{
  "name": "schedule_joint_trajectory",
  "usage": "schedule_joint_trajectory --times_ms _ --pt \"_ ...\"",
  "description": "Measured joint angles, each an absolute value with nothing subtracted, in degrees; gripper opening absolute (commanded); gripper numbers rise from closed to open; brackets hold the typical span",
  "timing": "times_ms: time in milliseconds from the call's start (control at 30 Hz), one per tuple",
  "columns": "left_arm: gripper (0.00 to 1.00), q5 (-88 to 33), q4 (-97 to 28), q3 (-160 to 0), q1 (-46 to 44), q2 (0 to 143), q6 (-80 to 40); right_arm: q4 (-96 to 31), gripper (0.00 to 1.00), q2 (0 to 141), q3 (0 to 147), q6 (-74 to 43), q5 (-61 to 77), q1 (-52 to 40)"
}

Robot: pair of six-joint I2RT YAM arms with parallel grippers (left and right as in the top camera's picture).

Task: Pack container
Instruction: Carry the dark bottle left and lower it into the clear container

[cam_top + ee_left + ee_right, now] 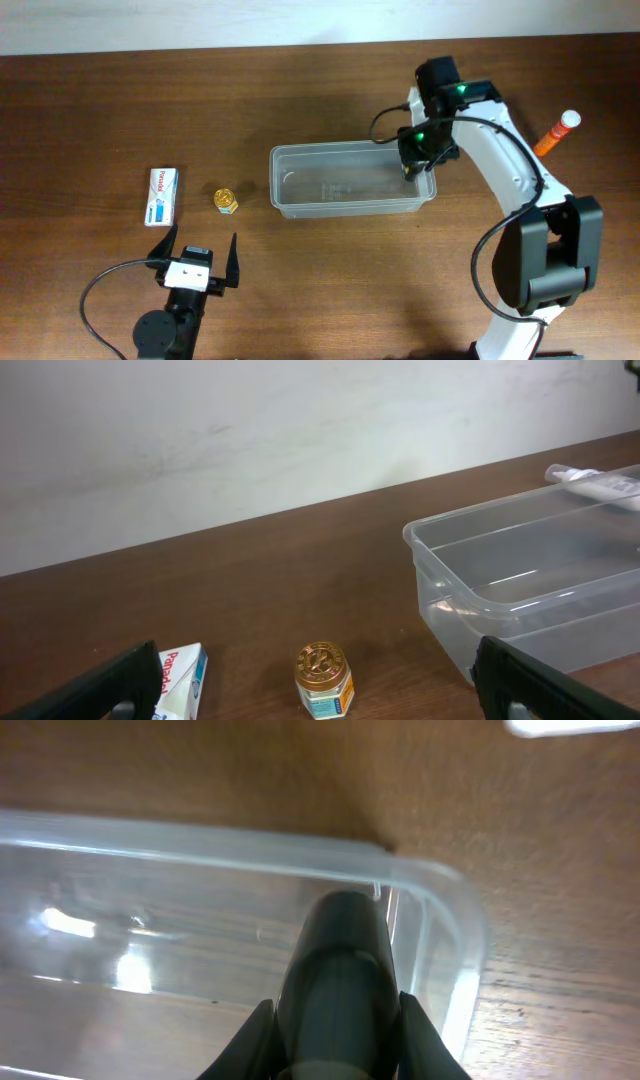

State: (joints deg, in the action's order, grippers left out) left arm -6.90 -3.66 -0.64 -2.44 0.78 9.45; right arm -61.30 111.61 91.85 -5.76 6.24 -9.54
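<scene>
The container is a clear shallow plastic tub at the table's middle; it also shows in the left wrist view and the right wrist view. My right gripper is shut on a dark round bottle and holds it inside the container's right end, close to the end wall. My left gripper is open and empty near the front edge, left of the container. A small jar with a gold lid stands ahead of it, between its fingers in the left wrist view.
A white and blue box lies left of the jar; it also shows in the left wrist view. An orange tube with a white cap lies at the far right, beyond the right arm.
</scene>
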Motion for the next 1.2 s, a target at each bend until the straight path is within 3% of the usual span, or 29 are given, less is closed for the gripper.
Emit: schedule_joint_trajectory --times_ms 1200 --pt "0.99 -6.9 -3.7 -0.6 -2.4 0.8 9.5 -56.9 0.22 114.0 88.9 -6.1 6.7 -10.7"
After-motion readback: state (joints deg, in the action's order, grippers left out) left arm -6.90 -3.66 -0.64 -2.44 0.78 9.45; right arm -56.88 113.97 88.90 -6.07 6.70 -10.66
